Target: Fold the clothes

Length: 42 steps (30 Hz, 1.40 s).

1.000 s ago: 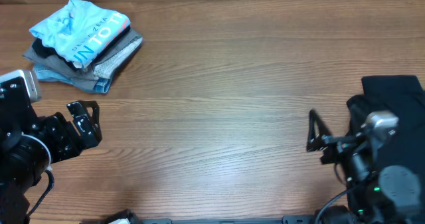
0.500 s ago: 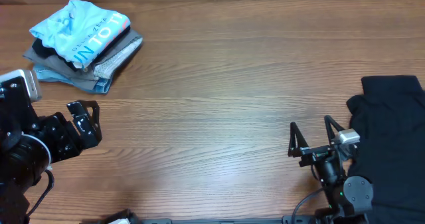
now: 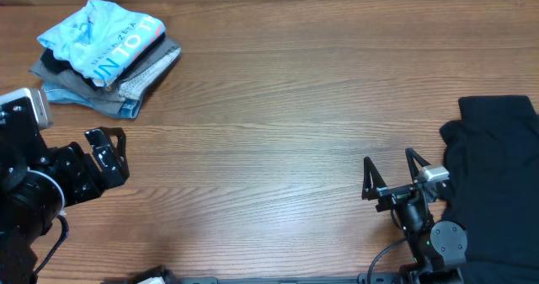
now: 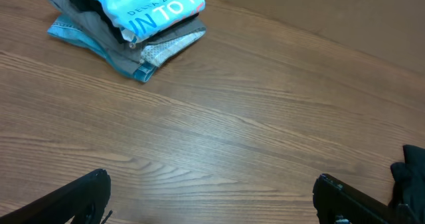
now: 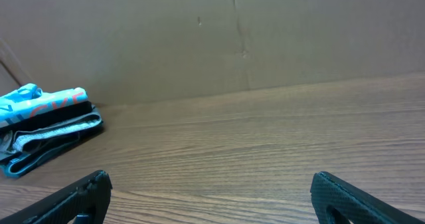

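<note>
A stack of folded clothes [image 3: 105,61] lies at the table's far left, topped by a sky-blue T-shirt [image 3: 101,38] with white and orange-red lettering. It also shows in the left wrist view [image 4: 129,28] and the right wrist view [image 5: 46,117]. A black garment [image 3: 497,183] lies unfolded at the right edge. My left gripper [image 3: 108,149] is open and empty near the left front. My right gripper [image 3: 389,176] is open and empty just left of the black garment.
The wooden table [image 3: 278,115] stretches between the stack and the black garment. A brown wall [image 5: 232,38] stands behind the table's far edge. A corner of the black garment shows at the left wrist view's right edge [image 4: 413,184].
My right arm has drawn back toward the front edge and off the black garment, its gripper now lower and further left. The left arm has not moved.
</note>
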Each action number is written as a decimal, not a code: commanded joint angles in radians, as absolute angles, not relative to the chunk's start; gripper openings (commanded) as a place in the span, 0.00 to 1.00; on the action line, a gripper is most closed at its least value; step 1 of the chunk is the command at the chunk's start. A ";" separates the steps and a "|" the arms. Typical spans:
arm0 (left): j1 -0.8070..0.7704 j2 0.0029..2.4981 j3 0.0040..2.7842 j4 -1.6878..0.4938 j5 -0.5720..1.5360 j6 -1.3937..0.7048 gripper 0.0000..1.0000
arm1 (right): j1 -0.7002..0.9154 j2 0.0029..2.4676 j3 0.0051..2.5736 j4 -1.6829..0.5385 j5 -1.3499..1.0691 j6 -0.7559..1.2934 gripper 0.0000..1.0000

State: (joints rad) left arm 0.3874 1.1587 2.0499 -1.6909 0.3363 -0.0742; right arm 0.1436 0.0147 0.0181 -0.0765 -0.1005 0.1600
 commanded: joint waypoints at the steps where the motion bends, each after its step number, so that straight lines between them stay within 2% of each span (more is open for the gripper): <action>1: 0.386 1.158 2.048 -1.689 0.332 -0.059 1.00 | 0.138 0.003 0.008 -0.072 -0.106 0.156 1.00; 13: 0.370 1.158 2.048 -1.689 0.333 -0.059 1.00 | 0.138 0.003 0.008 -0.072 -0.106 0.156 1.00; 19: 0.234 1.150 2.049 -1.687 0.324 -0.053 1.00 | 0.138 0.003 0.008 -0.072 -0.106 0.156 1.00; 23: 0.117 1.134 2.039 -1.622 0.187 -0.010 1.00 | 0.138 0.003 0.008 -0.072 -0.106 0.156 1.00; 28: 0.030 1.044 1.850 -1.323 0.165 0.005 1.00 | 0.138 0.003 0.008 -0.072 -0.106 0.156 1.00; 37: 0.025 0.775 1.234 -0.743 0.176 0.005 1.00 | 0.138 0.003 0.008 -0.072 -0.106 0.156 1.00; 42: 0.026 0.604 0.916 -0.495 0.177 0.003 1.00 | 0.138 0.003 0.008 -0.072 -0.106 0.156 1.00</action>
State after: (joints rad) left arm 0.0322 0.7021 1.0554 -0.5629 0.1860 -0.0147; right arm 0.1436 0.0147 0.0181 -0.0765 -0.1009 0.1600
